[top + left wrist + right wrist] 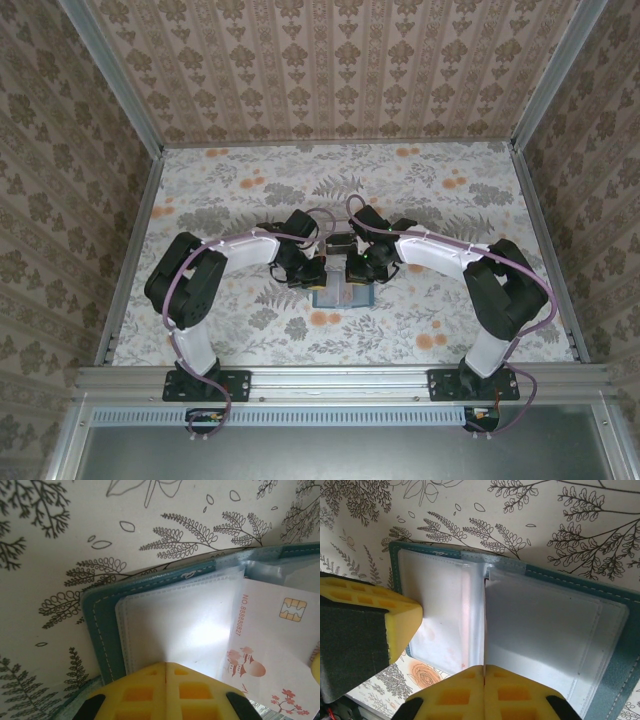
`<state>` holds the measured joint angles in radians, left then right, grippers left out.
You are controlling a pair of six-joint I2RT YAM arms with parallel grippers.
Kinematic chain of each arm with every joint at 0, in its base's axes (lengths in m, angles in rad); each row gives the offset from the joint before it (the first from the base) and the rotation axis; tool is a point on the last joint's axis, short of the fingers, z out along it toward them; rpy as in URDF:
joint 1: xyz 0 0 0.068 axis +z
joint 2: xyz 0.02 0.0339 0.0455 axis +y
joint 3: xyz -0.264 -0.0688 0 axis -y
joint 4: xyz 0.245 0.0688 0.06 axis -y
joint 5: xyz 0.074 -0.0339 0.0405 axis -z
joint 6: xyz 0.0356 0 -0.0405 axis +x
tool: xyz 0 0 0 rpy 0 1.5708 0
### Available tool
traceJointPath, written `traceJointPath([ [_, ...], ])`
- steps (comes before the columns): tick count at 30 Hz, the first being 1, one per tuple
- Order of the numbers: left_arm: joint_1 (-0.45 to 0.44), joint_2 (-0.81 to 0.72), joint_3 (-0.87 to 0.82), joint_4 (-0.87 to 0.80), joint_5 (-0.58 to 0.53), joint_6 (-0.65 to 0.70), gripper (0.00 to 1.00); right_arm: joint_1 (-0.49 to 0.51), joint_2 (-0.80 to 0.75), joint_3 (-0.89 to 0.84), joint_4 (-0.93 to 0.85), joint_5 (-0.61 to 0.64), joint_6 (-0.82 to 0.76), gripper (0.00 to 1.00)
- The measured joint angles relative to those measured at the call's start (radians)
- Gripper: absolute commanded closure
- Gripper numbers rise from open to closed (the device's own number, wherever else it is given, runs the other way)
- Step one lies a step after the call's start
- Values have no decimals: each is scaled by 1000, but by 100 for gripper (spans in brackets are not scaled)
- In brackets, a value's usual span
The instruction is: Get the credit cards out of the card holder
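Teal folding card holder (pixel 570 579) lies open before the clenched right gripper (pixel 484 668). Left gripper (pixel 166 664), clenched too, has a white chip card (pixel 280 640) rightward.

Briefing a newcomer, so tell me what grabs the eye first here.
The open teal holder lies in the middle of the table, the left arm and right arm meeting over it. In the left wrist view a white card with a gold chip and red drawings lies tilted among its clear sleeves. The right fingers, yellow, are shut at the sleeves' near edge.
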<state>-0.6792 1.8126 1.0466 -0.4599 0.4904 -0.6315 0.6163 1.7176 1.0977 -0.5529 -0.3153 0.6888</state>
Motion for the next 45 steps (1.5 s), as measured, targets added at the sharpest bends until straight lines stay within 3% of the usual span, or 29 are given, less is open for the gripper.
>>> traceJointPath([
  [13,0,-52,-26,2,-17,-1,100,-10,-29,2,-22,2,-37,100],
  [22,14,-119,-26,3,-28,-4,100,-42,-75,79,-120,22,-245,100],
  [32,48,-153,-78,18,-43,-5,100,-47,-38,220,-228,63,-741,100],
  [39,78,-188,-119,18,-45,-5,100,-51,42,338,-328,119,-1154,100],
  [45,106,-204,-142,18,-46,-4,100,-54,137,496,-430,153,-1402,100],
])
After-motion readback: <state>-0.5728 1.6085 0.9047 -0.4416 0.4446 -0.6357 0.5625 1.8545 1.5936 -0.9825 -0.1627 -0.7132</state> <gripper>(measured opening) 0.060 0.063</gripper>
